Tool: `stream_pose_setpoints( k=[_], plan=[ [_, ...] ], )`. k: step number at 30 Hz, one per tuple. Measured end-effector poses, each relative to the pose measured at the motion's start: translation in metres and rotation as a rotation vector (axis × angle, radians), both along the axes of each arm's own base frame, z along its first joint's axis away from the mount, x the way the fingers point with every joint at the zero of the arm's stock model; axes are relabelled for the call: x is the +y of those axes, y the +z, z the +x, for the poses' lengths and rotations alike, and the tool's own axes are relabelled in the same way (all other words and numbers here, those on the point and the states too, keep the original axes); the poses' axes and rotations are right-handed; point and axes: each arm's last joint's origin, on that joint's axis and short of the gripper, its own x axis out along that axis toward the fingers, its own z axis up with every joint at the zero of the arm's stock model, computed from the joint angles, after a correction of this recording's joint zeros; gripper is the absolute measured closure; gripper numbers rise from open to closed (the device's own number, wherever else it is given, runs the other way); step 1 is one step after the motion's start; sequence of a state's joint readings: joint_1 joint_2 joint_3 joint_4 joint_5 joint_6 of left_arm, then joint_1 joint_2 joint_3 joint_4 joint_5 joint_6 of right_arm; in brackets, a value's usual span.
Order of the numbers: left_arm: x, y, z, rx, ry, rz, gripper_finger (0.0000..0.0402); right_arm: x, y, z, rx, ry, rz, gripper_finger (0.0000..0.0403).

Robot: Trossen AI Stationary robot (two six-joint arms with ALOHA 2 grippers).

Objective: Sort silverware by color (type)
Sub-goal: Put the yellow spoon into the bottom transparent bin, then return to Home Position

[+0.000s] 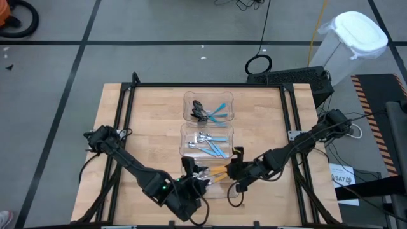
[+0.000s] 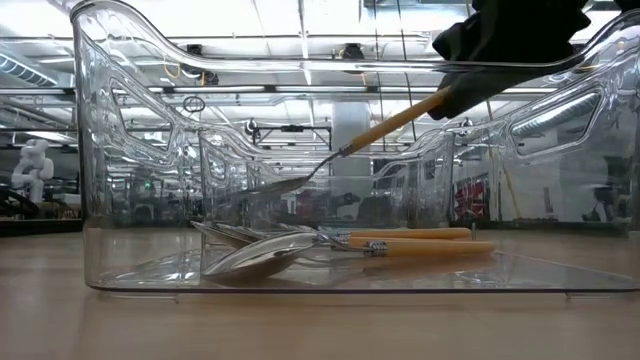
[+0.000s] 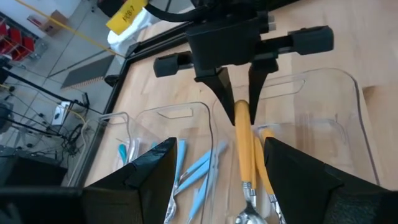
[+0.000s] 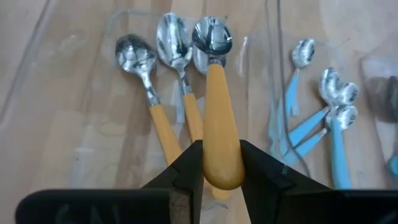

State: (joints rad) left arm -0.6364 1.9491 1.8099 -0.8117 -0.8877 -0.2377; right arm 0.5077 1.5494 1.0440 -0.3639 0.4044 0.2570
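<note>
Three clear bins stand in a row down the middle of the table. The near bin holds three orange-handled silver spoons lying flat on its floor. My right gripper is shut on a fourth orange-handled spoon inside this bin. My left gripper hangs open at the bin's near left side, fingers wide apart, touching nothing. The middle bin holds silver spoons with light-blue handles. The far bin holds dark spoons with light-blue handles. My right gripper pinches the free end of the spoon's orange handle between its two fingers. The fingers slant down from the table's right side, and the spoon runs on in line with them. The spoon hangs tilted, bowl lowest, above the bin floor and the three lying spoons.
The near bin's clear walls rise around the held spoon. A black metal frame borders the wooden table. Bare wood lies to the left and right of the bins. A white waste bin stands off the table at the far right.
</note>
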Motion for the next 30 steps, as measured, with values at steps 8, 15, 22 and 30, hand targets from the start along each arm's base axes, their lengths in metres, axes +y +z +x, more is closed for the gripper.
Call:
stream_pose_setpoints(
  k=[8,15,22,30],
  plan=[
    [0.006,0.0,0.005,0.017,-0.004,-0.015,0.0163,0.0,-0.005,0.0,0.02,0.013,0.035,0.0309],
    [0.003,0.008,0.012,0.023,-0.166,-0.054,0.0208,0.002,-0.001,0.004,-0.024,0.045,0.026,0.0251],
    [0.021,0.03,0.001,0.032,-0.156,-0.052,0.0294,0.007,0.02,0.0,-0.074,0.122,-0.003,0.0229],
    [0.033,0.053,-0.014,-0.019,-0.172,-0.06,0.0324,0.009,0.064,-0.04,-0.218,0.294,-0.035,0.0268]
  ],
)
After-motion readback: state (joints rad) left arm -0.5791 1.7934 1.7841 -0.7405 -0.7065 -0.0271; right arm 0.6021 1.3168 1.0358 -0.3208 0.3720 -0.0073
